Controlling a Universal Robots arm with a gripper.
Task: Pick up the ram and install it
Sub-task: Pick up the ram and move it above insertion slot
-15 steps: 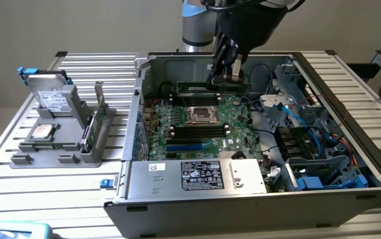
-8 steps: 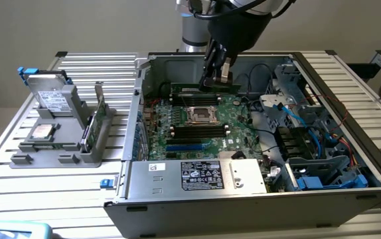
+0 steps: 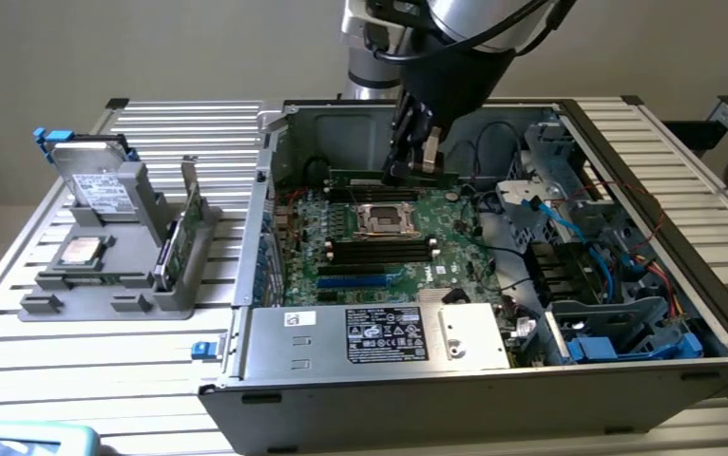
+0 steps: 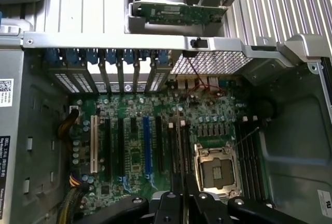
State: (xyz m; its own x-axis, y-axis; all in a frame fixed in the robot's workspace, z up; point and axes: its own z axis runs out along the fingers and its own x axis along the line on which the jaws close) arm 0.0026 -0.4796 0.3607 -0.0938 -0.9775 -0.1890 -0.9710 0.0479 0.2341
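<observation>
The ram (image 3: 357,177) is a long green stick held level inside the open computer case (image 3: 250,380). My gripper (image 3: 405,174) is shut on it near its middle, just above the motherboard (image 3: 459,237), over the black slots on the far side of the CPU socket (image 3: 386,220). In the wrist view the gripper (image 4: 182,206) has the ram (image 4: 182,172) edge-on between its fingertips. The stick runs along the black memory slots (image 4: 174,151) beside the open socket (image 4: 215,167). I cannot tell whether the ram touches a slot.
A grey fixture (image 3: 117,285) at the exterior view's left holds a drive (image 3: 98,190), a silver chip (image 3: 82,252) and an upright green board (image 3: 177,237). Blue cables (image 3: 554,223) and a drive cage (image 3: 618,323) crowd the case at the exterior view's right. A power supply (image 3: 377,332) sits in front.
</observation>
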